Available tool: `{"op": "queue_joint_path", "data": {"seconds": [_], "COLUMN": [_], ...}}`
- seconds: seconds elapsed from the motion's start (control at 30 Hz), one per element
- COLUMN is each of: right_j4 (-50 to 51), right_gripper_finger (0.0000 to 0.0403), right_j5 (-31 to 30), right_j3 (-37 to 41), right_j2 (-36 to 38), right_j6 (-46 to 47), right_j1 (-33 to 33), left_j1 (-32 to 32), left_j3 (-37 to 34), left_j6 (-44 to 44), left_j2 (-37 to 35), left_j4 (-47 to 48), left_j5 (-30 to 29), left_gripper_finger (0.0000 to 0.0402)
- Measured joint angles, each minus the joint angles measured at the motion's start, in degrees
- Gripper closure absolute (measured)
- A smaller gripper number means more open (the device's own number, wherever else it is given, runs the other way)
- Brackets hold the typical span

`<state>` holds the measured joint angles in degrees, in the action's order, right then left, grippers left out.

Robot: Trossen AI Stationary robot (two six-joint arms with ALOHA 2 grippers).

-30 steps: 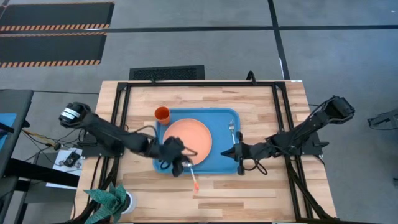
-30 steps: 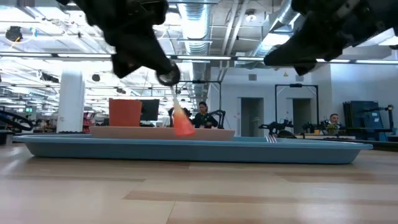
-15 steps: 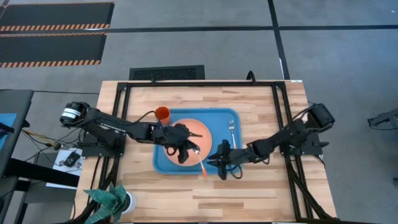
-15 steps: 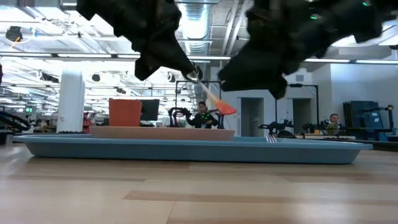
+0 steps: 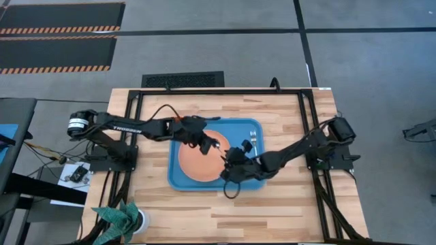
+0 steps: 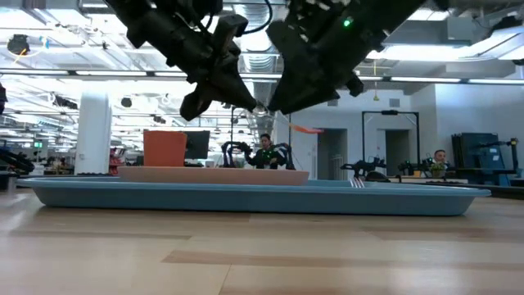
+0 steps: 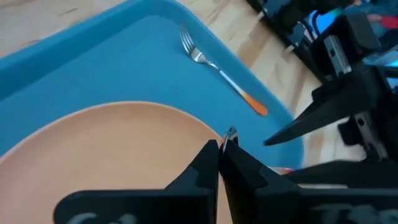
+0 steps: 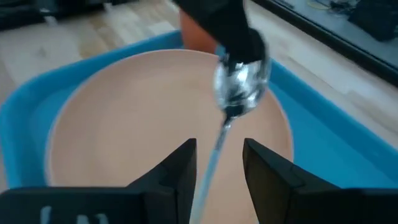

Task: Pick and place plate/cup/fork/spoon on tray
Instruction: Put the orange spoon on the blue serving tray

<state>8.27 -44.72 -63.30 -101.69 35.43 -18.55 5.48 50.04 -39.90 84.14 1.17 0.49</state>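
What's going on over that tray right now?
The left gripper is shut on the small orange-handled spoon by its silver bowl, holding it in the air above the round salmon-orange plate on the large blue plastic tray. The right gripper has its fingers open on either side of the spoon's handle, apparently for a handover. The orange-handled metal fork already lies on the tray.

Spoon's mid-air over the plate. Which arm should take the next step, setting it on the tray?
Right, probably. Its open end effector straddles the spoon handle, ready to close, while the left end effector, shut, pinches only the bowl above the plate. Free tray space beside the fork lies on the right's side.
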Motion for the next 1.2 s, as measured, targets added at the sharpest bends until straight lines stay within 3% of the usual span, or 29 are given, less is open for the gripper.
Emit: {"op": "queue_joint_path", "data": {"seconds": [0.2, 0.47, 0.7, 1.03, 1.2], "right_j4": [1.4, 0.9, 1.2, 2.2, 2.3], "right_gripper_finger": [0.0253, 0.0277, 0.0291, 0.0376, 0.0386], "right_j5": [0.2, 8.2, 8.9, 8.6, 8.8], "right_j3": [-1.7, -1.7, -1.7, -1.6, -1.6], "right_j2": [-0.8, -0.8, -0.8, -0.8, -0.8], "right_j6": [0.1, -0.8, -0.8, -1.0, -1.2], "right_j1": [2.6, 5.7, 6.2, 6.7, 7.2], "left_j1": [1.9, 2.2, 2.4, 2.5, 2.5], "left_j3": [0.0, 0.0, 0.0, 0.0, 0.0], "left_j6": [-1.2, -1.2, -0.1, 1.9, 3.2], "left_j2": [0.0, 0.0, 0.0, 0.0, 0.0], "left_j4": [0.0, -0.7, -0.8, 0.2, 0.1], "left_j5": [3.4, 3.3, 3.8, 4.7, 4.7], "left_gripper_finger": [0.0401, 0.0401, 0.0401, 0.0401, 0.04]}}
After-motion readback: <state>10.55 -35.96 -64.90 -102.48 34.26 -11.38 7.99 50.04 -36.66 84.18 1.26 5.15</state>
